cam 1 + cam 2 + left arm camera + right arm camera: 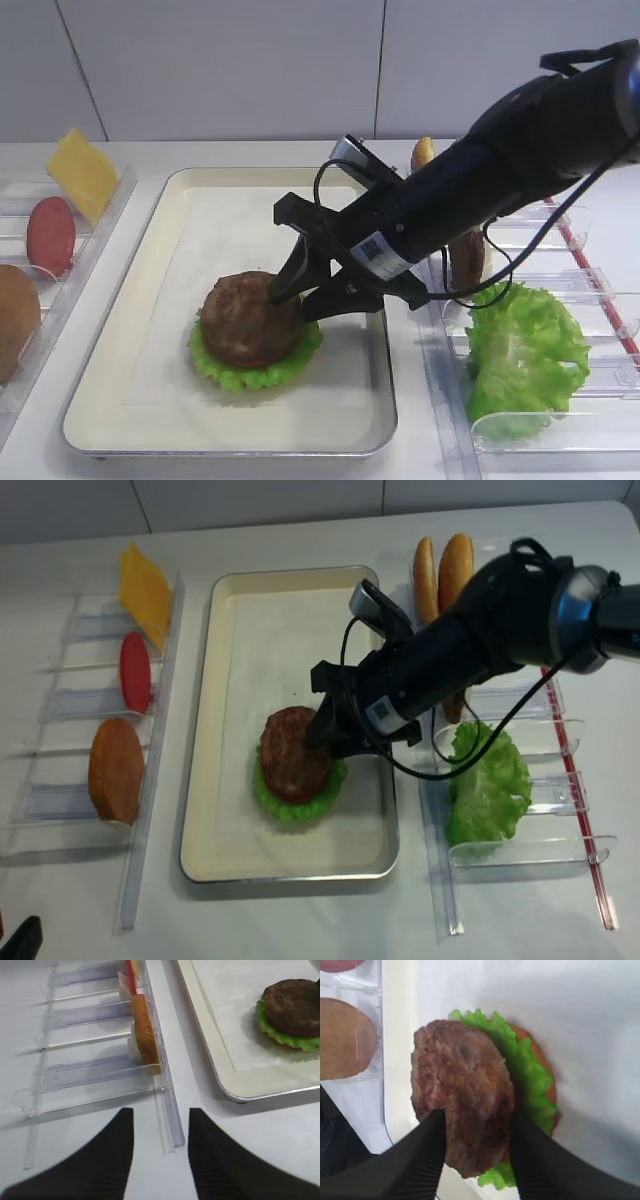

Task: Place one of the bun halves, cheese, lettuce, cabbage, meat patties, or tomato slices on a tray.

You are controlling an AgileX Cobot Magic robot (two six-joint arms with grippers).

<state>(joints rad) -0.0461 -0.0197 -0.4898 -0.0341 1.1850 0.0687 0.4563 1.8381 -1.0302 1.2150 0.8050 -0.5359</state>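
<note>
A dark-brown meat patty (pixel 245 318) lies on top of a stack in the cream-white tray (pixel 220 220). Ruffled green lettuce (pixel 250 375) shows under it, and a bun half (pixel 540 1060) peeks out below that. My right gripper (pixel 290 300) reaches down from the right onto the patty's near end. In the right wrist view its fingers (pixel 427 1155) stand open, close on either side of the patty (pixel 462 1095). My left gripper (pixel 161 1115) hangs open over bare table by the end of a clear rack (pixel 100 1067), holding nothing.
The left rack holds a cheese slice (pixel 82 172), a tomato slice (pixel 50 235) and a bun half (pixel 15 320). The right rack holds a lettuce leaf (pixel 520 355) and upright bun halves (pixel 445 570). The right arm's cable loops above that rack.
</note>
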